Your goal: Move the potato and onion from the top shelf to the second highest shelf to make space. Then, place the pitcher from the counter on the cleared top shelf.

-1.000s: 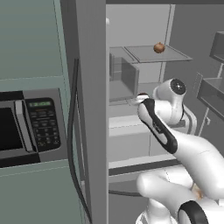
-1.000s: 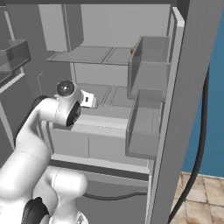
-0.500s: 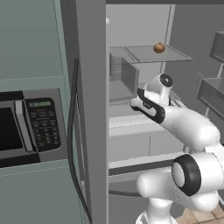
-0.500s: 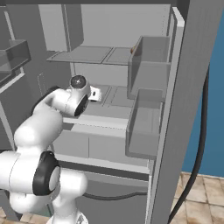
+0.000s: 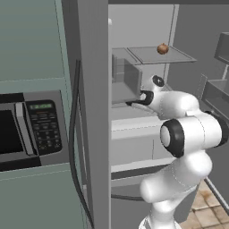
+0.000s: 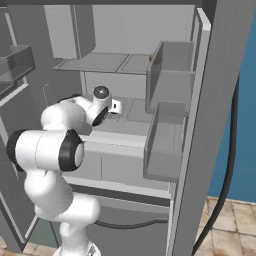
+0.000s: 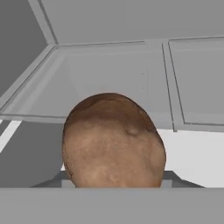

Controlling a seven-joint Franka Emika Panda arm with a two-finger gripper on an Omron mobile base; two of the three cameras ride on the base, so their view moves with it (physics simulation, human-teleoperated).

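Your hand (image 5: 134,102) reaches into the open fridge at the level of the second highest shelf (image 6: 131,111), under the top shelf (image 5: 154,55). In the hand view the potato (image 7: 113,141) sits right up against the camera, between the fingers, so the hand is closed on it at a middling width. The onion (image 5: 163,48) rests on the top shelf, well above the hand. To your left, the microwave (image 5: 27,129) sits in the cabinet wall.
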